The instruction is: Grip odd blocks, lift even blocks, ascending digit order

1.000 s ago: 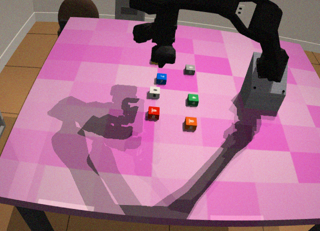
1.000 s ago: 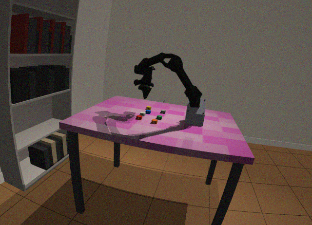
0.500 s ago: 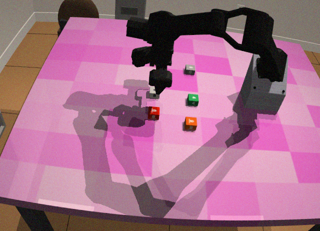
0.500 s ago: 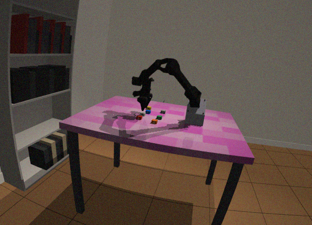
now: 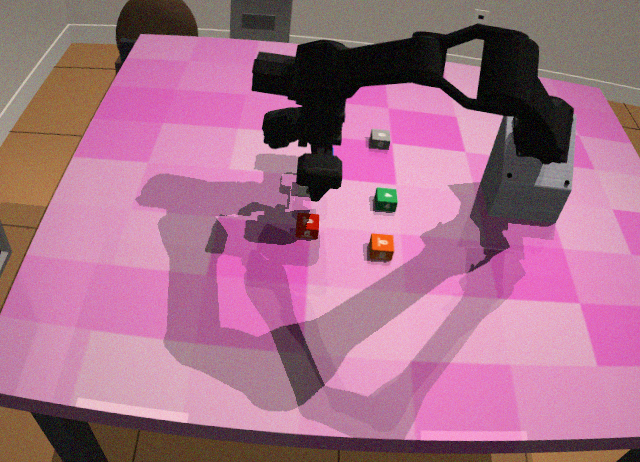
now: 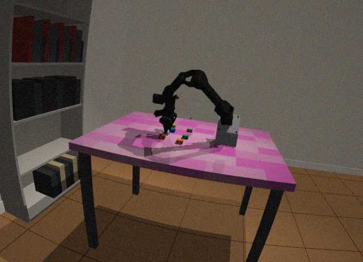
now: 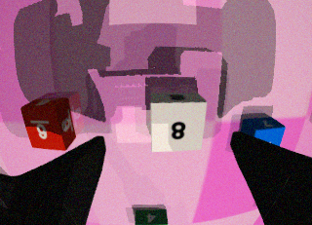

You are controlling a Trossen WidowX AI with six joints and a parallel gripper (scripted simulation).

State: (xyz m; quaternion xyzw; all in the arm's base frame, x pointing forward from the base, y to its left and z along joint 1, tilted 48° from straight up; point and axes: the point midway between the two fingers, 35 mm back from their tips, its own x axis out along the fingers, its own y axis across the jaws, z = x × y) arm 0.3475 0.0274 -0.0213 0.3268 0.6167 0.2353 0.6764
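My gripper (image 5: 316,194) (image 6: 166,131) (image 7: 171,141) is open and empty, pointing down above the white block (image 5: 301,190) (image 7: 177,128), which shows an 8 and appears between the fingertips in the wrist view. A red block (image 5: 307,226) (image 6: 161,136) (image 7: 49,124) shows a barred 6 or 9; I cannot tell which. A blue block (image 6: 173,130) (image 7: 268,136) is beyond the right finger. A green block (image 5: 386,200) (image 6: 185,136) (image 7: 150,216) shows a 4. An orange block (image 5: 382,247) (image 6: 179,141), a grey block (image 5: 379,139) (image 6: 189,130) and a yellow block (image 6: 174,126) also stand on the table.
The pink checked table (image 5: 217,111) (image 6: 249,162) carries the arm's grey base (image 5: 522,193) (image 6: 227,136) on the right. The arm's dark shadows cross the table. A bookshelf (image 6: 48,123) stands at the left beyond the table.
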